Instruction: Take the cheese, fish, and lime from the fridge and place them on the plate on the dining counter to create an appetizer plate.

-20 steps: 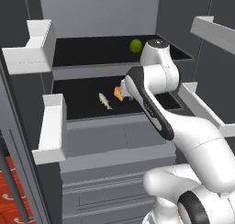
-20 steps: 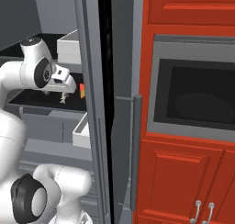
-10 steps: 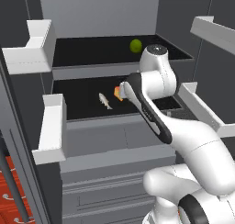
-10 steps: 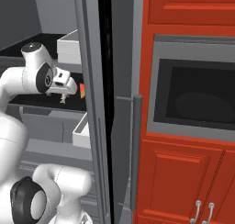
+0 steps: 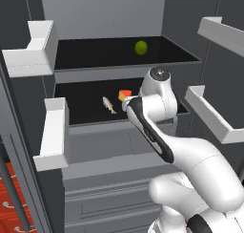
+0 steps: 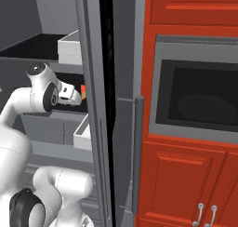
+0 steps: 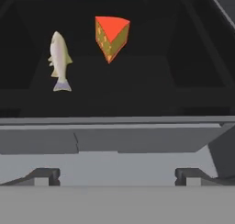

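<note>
Looking over the arm from the left base view, the fridge [image 5: 109, 65] stood open, its black shelves bare but for three things. The lime [image 5: 140, 47] sat alone on the upper shelf, toward the back. On the shelf below, the fish [image 5: 109, 104] lay near the middle with the cheese [image 5: 124, 95] just beside it on its right, the two apart. The white arm reached up to that lower shelf, its wrist in front of the cheese and covering part of it. White door bins [image 5: 52, 132] hung at both sides.

In the right base view, the arm's hand pointed into the fridge past the edge of the steel door [image 6: 95, 105]. A sliver of the cheese [image 6: 83, 91] showed just beyond the hand. A red cabinet with a built-in oven [image 6: 197, 98] stood to the right.

In the hand view, the gripper [image 7: 117, 176] had its two dark tips spread wide, with nothing between them. Beyond the shelf's grey front edge, the fish [image 7: 59, 60] lay left and the cheese [image 7: 110, 36] right of it, red rind uppermost, both well clear of the tips.
</note>
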Robot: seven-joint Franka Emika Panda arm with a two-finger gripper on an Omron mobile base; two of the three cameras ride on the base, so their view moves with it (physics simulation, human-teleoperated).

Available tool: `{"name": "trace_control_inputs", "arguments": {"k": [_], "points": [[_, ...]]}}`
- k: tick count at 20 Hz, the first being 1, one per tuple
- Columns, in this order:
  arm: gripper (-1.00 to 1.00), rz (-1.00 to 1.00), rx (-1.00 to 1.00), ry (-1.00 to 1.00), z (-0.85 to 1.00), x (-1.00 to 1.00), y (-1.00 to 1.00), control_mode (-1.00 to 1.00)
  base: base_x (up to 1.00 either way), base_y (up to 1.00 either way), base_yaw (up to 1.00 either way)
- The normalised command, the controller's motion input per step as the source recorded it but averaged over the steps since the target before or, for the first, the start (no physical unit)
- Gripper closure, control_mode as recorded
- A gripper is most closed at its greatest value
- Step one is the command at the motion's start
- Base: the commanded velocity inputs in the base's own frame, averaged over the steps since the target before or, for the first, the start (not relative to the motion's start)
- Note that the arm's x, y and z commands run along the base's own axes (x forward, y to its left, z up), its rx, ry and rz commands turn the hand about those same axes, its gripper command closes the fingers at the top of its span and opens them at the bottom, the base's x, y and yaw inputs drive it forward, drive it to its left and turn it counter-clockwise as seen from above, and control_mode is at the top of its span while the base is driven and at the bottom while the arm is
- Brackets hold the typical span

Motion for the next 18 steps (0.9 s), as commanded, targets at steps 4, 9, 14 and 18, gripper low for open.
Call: {"name": "trace_control_inputs", "arguments": {"k": [4,9,14,18], "points": [[-1.0,-0.04,0.02,0.0,0.0,0.26,0.0,-1.0,0.0,0.0,0.0],[-1.0,-0.05,0.09,0.0,0.0,0.37,-0.01,-1.0,0.0,0.0,0.0],[-1.0,-0.05,0.04,-0.01,-0.06,0.44,0.0,-1.0,0.0,0.0,0.0],[-1.0,-0.04,0.0,-0.06,-0.11,0.3,0.0,-1.0,0.0,0.0,0.0]]}}
